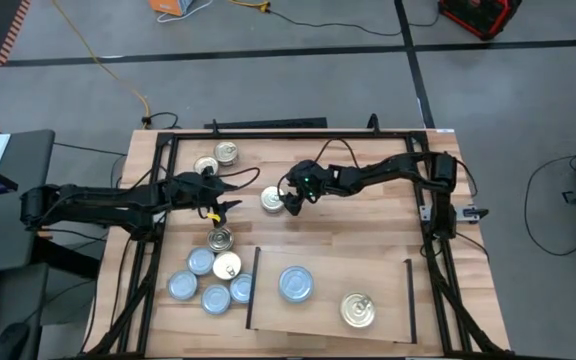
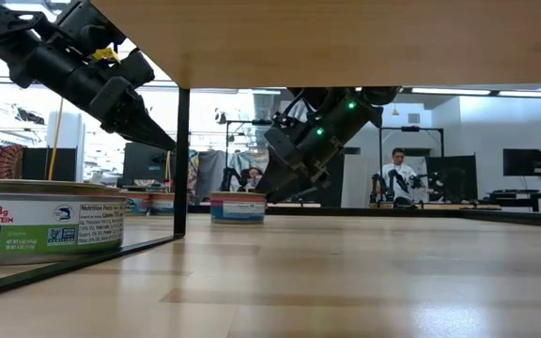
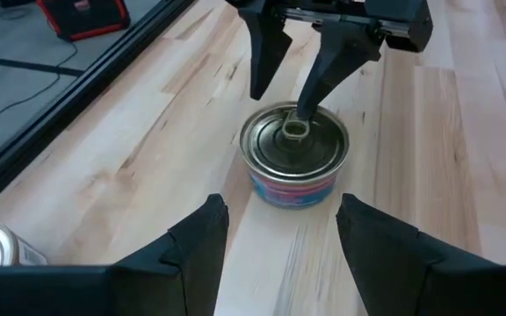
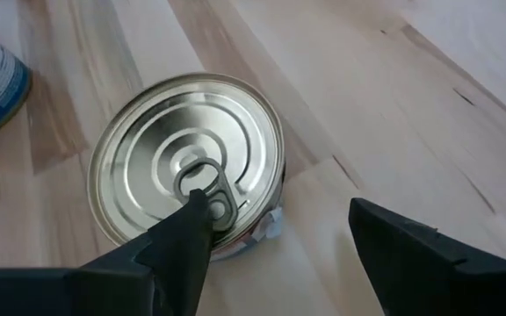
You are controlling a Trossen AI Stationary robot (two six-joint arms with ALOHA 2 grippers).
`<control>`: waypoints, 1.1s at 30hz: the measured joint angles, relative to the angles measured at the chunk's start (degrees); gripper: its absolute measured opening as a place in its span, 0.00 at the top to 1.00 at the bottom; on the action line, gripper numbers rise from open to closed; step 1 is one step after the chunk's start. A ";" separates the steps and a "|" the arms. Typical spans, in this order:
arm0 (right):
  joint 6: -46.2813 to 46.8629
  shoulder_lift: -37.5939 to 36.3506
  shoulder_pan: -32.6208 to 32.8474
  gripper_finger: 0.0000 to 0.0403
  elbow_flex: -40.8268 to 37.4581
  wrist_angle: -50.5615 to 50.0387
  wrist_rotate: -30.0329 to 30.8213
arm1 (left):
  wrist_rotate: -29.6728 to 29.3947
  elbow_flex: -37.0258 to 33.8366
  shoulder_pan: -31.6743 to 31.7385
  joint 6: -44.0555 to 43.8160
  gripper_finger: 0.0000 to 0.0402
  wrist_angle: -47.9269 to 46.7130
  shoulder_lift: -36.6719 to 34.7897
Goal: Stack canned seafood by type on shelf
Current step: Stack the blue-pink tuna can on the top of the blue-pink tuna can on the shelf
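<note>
Silver-lidded tin (image 4: pixel 187 167) under the right gripper (image 4: pixel 275 233)
Round, flat, pull-tab on top, pink-and-blue label; right fingers spread, one over the lid, not grasping. Left gripper (image 3: pixel 279 233) released nearby.

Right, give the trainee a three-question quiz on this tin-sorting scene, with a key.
1. True or false: the right gripper is clamped shut on the tin with the pull-tab lid.
2. Multiple choice: how many stacks stand on the pale board? A) none B) two C) five
3. Fill in: the left gripper hangs open, pointing at the ____ that the right gripper is over.

Key
1. False: its fingers are open, one over the lid, the other beside the tin.
2. B: one with a silvery-blue lid, one with a gold lid.
3. tin
</note>
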 joint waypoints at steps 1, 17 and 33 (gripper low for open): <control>-0.36 -0.20 0.00 0.28 0.00 -0.73 -0.02 | 0.00 0.00 0.00 -0.08 0.49 0.02 0.00; -3.74 -4.32 -0.74 0.28 -0.28 -10.91 -0.33 | 0.00 0.00 0.00 0.04 0.49 -1.25 0.02; 10.98 -9.67 -1.01 0.28 -0.39 -23.60 0.46 | 0.02 0.02 0.00 -1.22 0.49 -3.96 0.01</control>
